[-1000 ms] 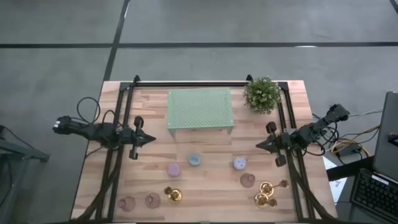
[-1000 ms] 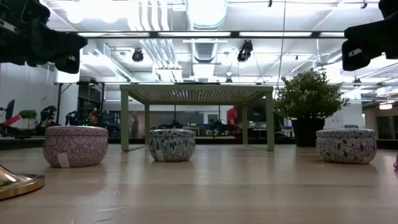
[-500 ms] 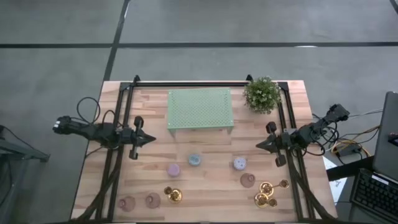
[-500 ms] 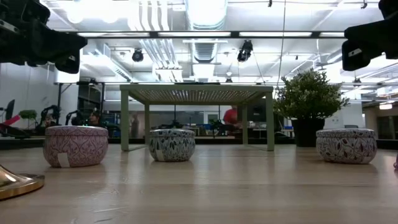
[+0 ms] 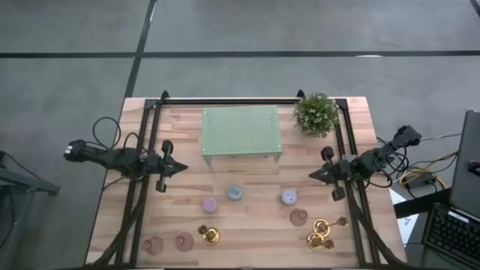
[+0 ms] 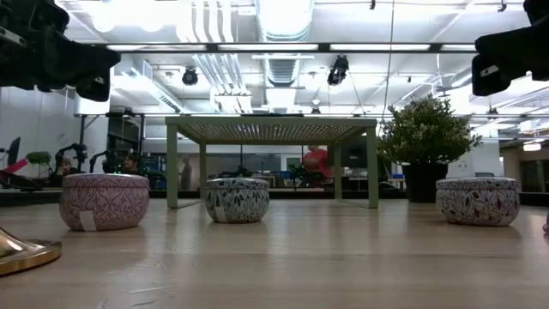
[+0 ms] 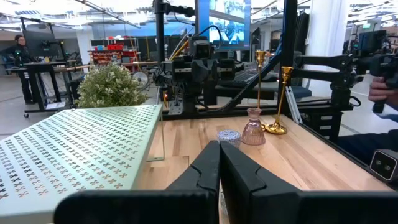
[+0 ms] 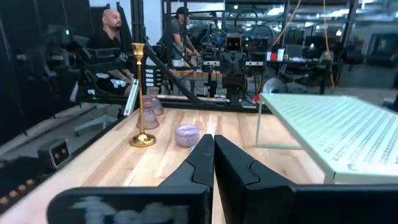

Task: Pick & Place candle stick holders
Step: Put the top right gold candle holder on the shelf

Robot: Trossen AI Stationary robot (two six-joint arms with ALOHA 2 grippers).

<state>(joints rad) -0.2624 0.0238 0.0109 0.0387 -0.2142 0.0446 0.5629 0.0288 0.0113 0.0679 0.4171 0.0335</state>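
Three gold candlesticks stand near the table's near edge: one on the left, two on the right. Small round holders rest on their bases: lilac, pale blue, another pale one, pink, and two pink at the near left. My left gripper hovers shut and empty at the table's left, level with the middle. My right gripper hovers shut and empty at the right. The wrist views show both pairs of fingers closed.
A pale green perforated stand sits at the far middle, with a bushy potted plant at the far right. Dark frame rails run along both sides. Bare wood lies between the grippers. People show in the room beyond the table.
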